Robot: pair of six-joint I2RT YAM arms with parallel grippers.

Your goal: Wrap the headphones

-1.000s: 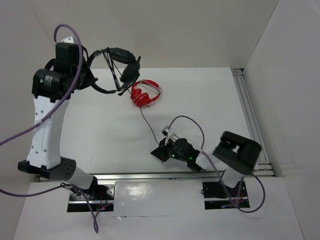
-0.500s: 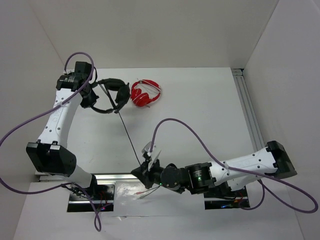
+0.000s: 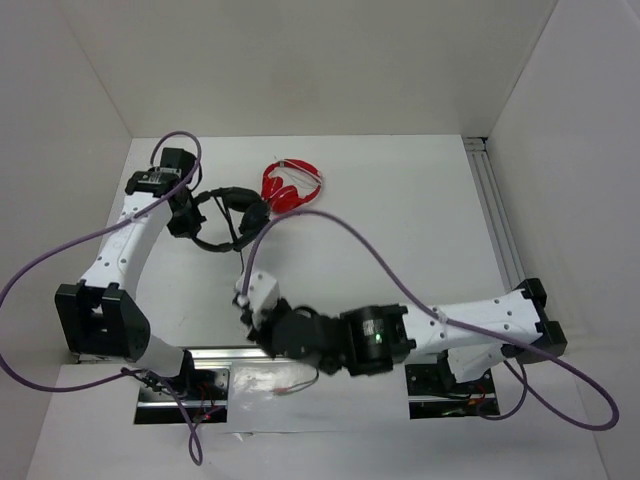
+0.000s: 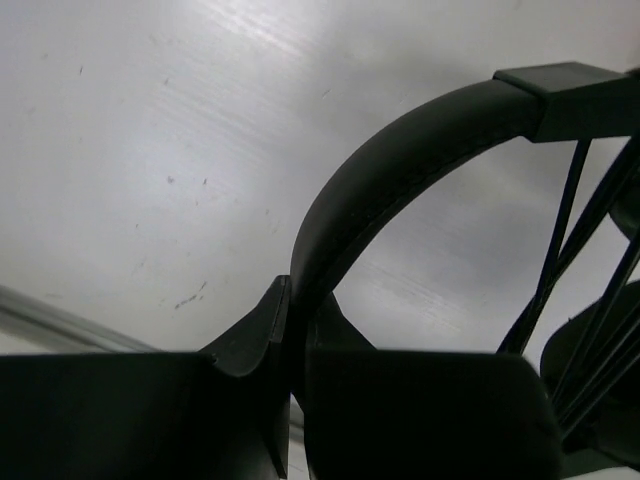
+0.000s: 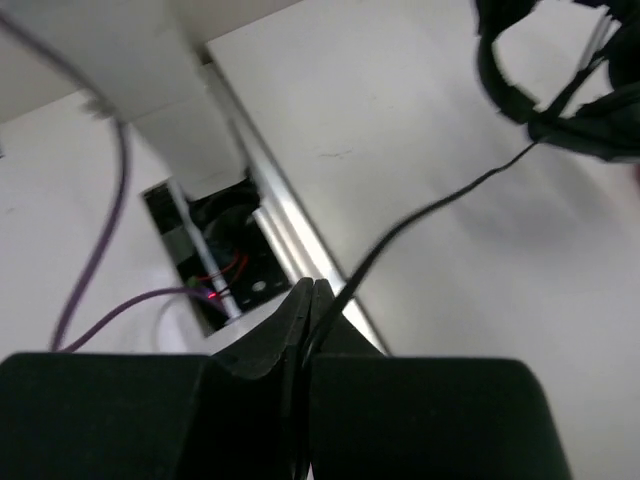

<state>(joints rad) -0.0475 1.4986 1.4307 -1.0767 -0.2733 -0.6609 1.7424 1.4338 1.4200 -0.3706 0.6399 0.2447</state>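
The black headphones (image 3: 228, 214) hang at the left of the table, held by their headband (image 4: 400, 150). My left gripper (image 3: 186, 216) is shut on that headband, which is pinched between the fingers in the left wrist view (image 4: 296, 305). Several cable strands (image 4: 560, 235) cross the frame near the earcup. The thin dark cable (image 3: 241, 262) runs from the headphones down to my right gripper (image 3: 250, 318) near the front edge. In the right wrist view the right gripper (image 5: 312, 295) is shut on the cable (image 5: 430, 208), and the headphones (image 5: 560, 105) show at top right.
Red headphones (image 3: 291, 186) lie just behind and to the right of the black ones. A metal rail (image 5: 285, 235) runs along the table's near edge, with the left arm's mount (image 3: 180, 385) below it. White walls enclose the table; another rail (image 3: 497, 230) lines the right side.
My left gripper has brought the black headphones down and toward the middle left. My right gripper has swept left along the near edge with the cable in it.
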